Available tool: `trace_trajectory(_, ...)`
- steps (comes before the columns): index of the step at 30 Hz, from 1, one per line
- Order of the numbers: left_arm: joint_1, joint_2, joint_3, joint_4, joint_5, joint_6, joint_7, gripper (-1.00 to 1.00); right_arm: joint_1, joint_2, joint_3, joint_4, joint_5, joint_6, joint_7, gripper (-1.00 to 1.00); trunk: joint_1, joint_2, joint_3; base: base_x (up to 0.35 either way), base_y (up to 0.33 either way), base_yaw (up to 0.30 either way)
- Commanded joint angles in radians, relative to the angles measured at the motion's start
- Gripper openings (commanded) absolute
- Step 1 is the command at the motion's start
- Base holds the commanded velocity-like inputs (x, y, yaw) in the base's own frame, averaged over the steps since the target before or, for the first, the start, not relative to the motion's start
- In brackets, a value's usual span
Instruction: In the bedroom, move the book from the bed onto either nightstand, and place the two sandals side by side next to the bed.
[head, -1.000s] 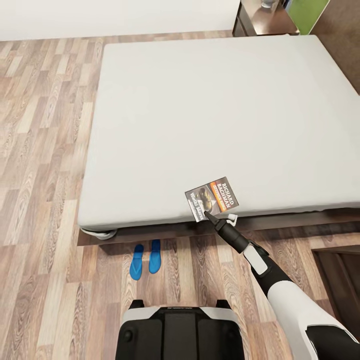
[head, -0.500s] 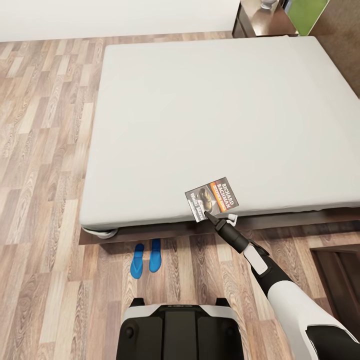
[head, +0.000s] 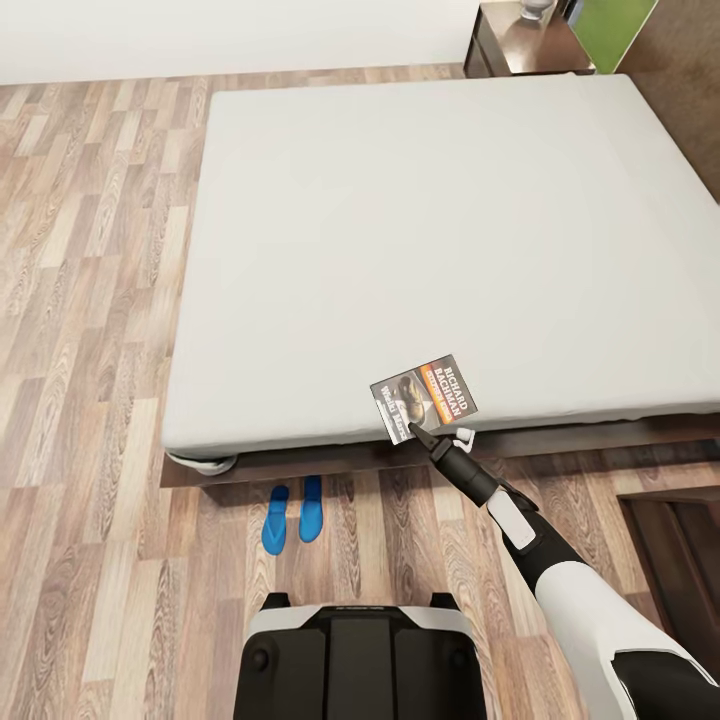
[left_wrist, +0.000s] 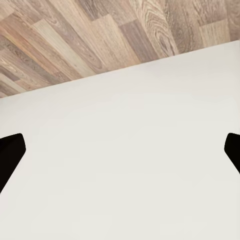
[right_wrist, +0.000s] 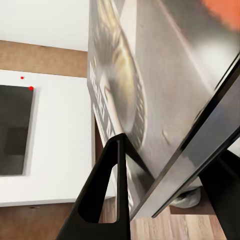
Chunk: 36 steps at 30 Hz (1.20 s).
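The book (head: 425, 395), dark grey with an orange band, is held up in the air, in front of the bed's near edge in the head view. My right gripper (head: 420, 432) is shut on the book's near edge. In the right wrist view the black fingers (right_wrist: 102, 195) clamp the book (right_wrist: 165, 95) from both sides. The two blue sandals (head: 293, 515) lie side by side on the plank floor just off the bed's near edge, left of my right arm. A nightstand (head: 520, 40) stands at the bed's far right corner. My left gripper (left_wrist: 120, 150) is open over a flat white surface.
A dark wooden piece of furniture (head: 680, 560) sits on the floor to the right of my right arm. My base (head: 355, 660) is close to the bed's near edge. Wood floor (head: 90, 300) runs along the bed's left side.
The whole head view has shifted slightly, so the camera moved. The right gripper still holds the book in the air, off the mattress.
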Motion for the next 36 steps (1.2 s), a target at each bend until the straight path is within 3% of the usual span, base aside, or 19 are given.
trace_trajectory(1, 0.0, 0.0, -0.009, 0.001, 0.009, -0.003, 0.0, 1.0, 0.0, -0.001, 0.002, 0.0, -0.01, 0.01, 0.001, -1.0, -0.003, 0.006, 0.002, 0.0, 0.0, 0.0)
trace_trajectory(8, 0.0, 0.0, -0.009, 0.001, 0.009, -0.003, 0.001, 1.0, 0.0, 0.0, 0.002, 0.0, -0.01, 0.01, 0.001, -1.0, -0.03, 0.055, 0.024, 0.0, 0.0, 0.0)
trace_trajectory(20, 0.0, 0.0, -0.009, 0.001, 0.009, 0.001, 0.002, 1.0, 0.0, -0.002, 0.002, 0.0, -0.011, 0.01, 0.001, -1.0, -0.03, 0.055, 0.027, 0.0, 0.0, 0.0)
trace_trajectory(36, 0.0, 0.0, -0.009, 0.001, 0.009, 0.018, 0.005, 1.0, 0.0, -0.002, 0.002, 0.0, -0.011, 0.006, 0.011, -1.0, -0.03, 0.055, 0.05, 0.0, 0.0, 0.0)
